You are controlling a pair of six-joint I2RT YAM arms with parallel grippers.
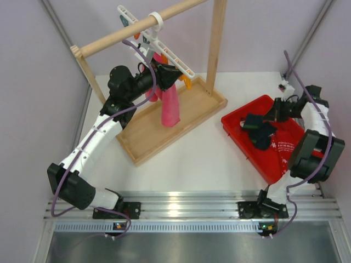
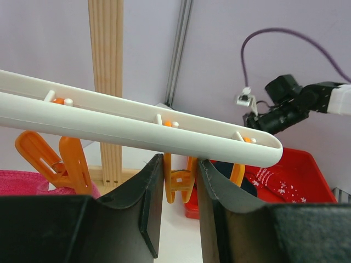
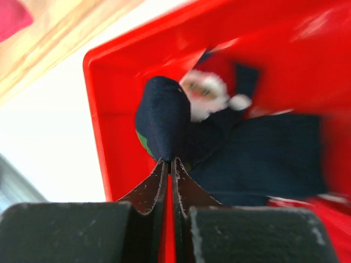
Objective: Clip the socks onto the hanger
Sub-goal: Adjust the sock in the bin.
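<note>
Pinching a soft, light, floppy sock (image 3: 164, 118) by its near fold with my right gripper (image 3: 169, 162), fingers pressed together on it, in the red bin (image 3: 96, 98) at 3 o'clock, I judge an edge grip best, while my left gripper (image 2: 178, 164) clamps an orange clip (image 2: 176, 185) under the hanger (image 2: 137, 131) at 11 o'clock.

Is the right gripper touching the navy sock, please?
Touching: the right wrist view shows the right gripper, shut, pinching the navy sock at its lower edge.
</note>
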